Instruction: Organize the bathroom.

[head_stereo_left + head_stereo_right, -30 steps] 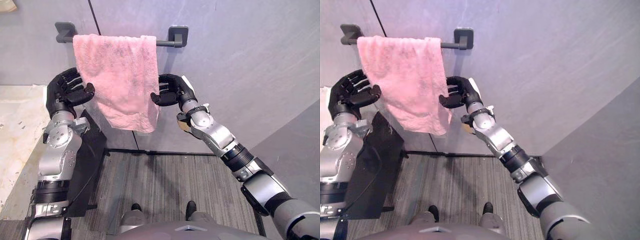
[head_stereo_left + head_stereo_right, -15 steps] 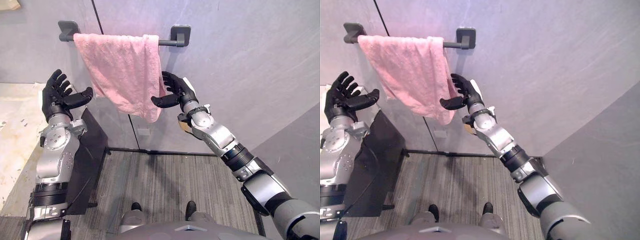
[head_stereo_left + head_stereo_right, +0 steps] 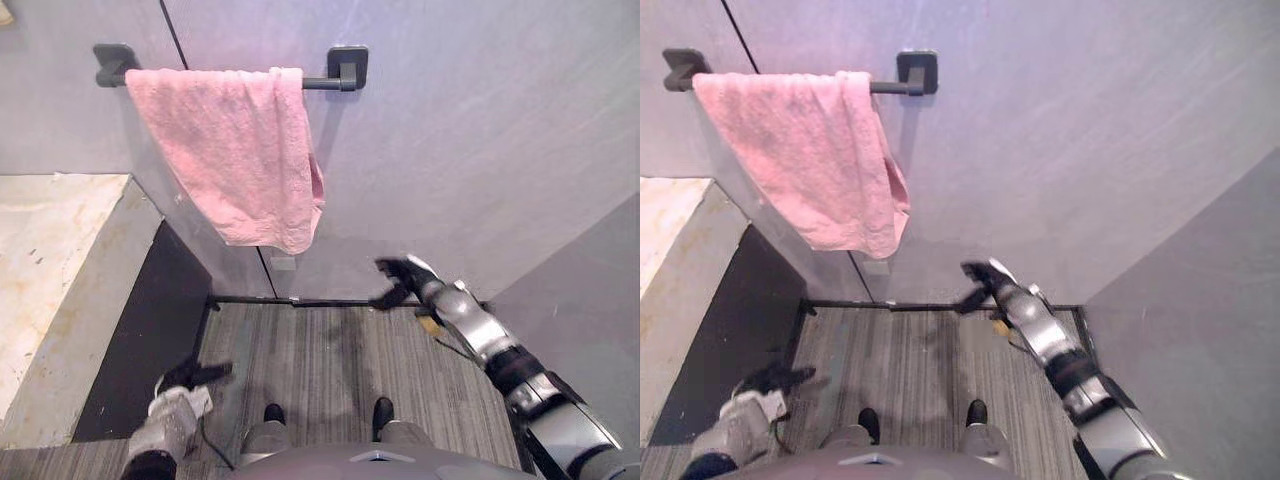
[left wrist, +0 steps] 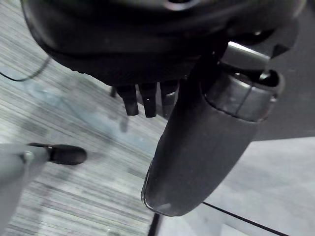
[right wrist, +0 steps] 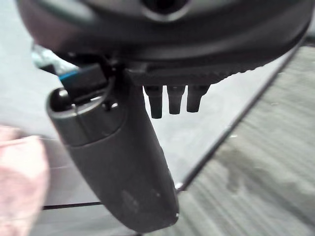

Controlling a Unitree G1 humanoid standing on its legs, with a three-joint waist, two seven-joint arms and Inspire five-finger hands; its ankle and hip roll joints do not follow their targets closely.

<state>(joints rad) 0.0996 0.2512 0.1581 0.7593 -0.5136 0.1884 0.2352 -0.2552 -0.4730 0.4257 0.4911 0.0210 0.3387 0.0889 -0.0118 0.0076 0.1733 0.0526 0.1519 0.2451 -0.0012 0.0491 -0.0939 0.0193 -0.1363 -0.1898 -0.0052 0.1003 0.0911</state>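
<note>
The grey wall (image 3: 480, 130) forms the backdrop. A pale counter (image 3: 50, 260) with a black side panel (image 3: 150, 330) sits at 9 o'clock in the head views, and a striped grey floor (image 3: 330, 370) runs along 6 o'clock.

The pink towel (image 3: 235, 150) is the task item. It hangs at 11 o'clock, draped over the dark towel bar (image 3: 320, 83), which spans two wall brackets. The fabric covers the bar from near its left bracket to just short of the right bracket. Its lower edge hangs unevenly, lowest at the corner toward the right bracket.

Change from half a second ago: both hands stood raised, one at either side of the towel, with the right hand touching its lower corner. Both arms have since dropped away. The towel remains on the bar and hangs free of any contact.

The right hand (image 3: 400, 280) is now at 4 o'clock, low and near the base of the wall, well apart from the towel. Its wrist view shows straight fingers and an extended thumb, with nothing held.

The left hand (image 3: 195, 375) is at 7 o'clock, near the floor beside the black panel. Its fingers are likewise straight and it holds nothing.

Assessment: the hanging step appears complete. The uneven hem may warrant a further straightening pass.
</note>
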